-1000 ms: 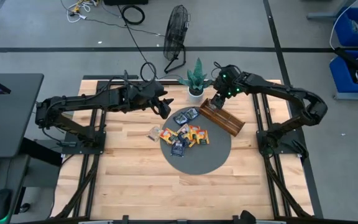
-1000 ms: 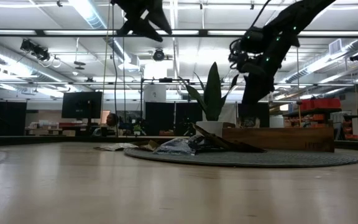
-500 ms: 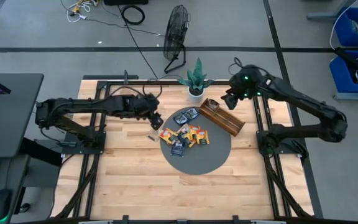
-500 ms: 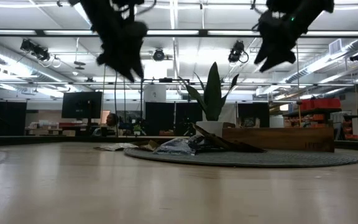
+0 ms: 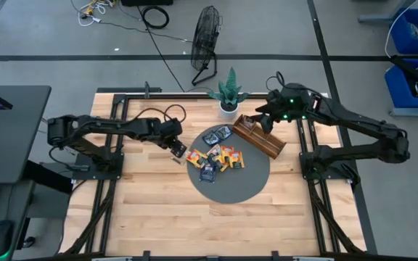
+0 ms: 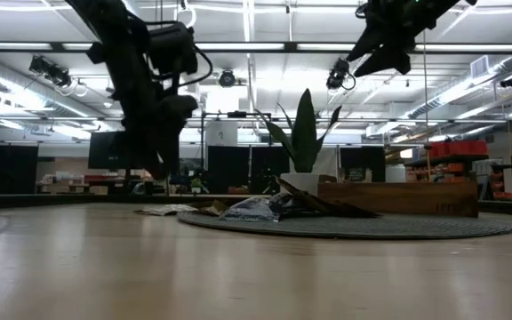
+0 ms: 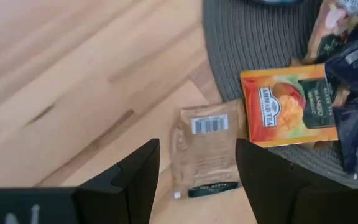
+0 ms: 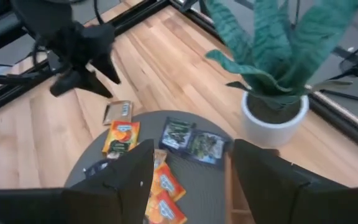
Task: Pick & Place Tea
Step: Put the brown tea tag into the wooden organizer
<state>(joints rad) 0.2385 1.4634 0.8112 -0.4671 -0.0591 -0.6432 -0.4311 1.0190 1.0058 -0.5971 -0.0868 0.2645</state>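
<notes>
Left wrist view: left end effector (image 7: 194,174) apart above barcoded pale sachet (image 7: 206,149), beside Ahmad Tea mango sachet (image 7: 288,102).

wooden table (image 5: 151,203) | grey round mat (image 5: 231,181) | pale sachet (image 7: 207,146) | potted plant (image 5: 228,93)

- You stand before a wooden table (image 5: 151,210) of pale planks, set on a grey floor (image 5: 49,43) crossed by dark lines.
- Behind the table you see a black fan (image 5: 206,36) on its stand, with black cables (image 5: 154,16) trailing on the floor.
- At your far right, blue bins (image 5: 416,51) stand; at your left, a dark desk (image 5: 6,130).
- Across the room, long ceiling lights (image 6: 265,44) glow, and a dark screen (image 6: 114,149) stands far off.
</notes>
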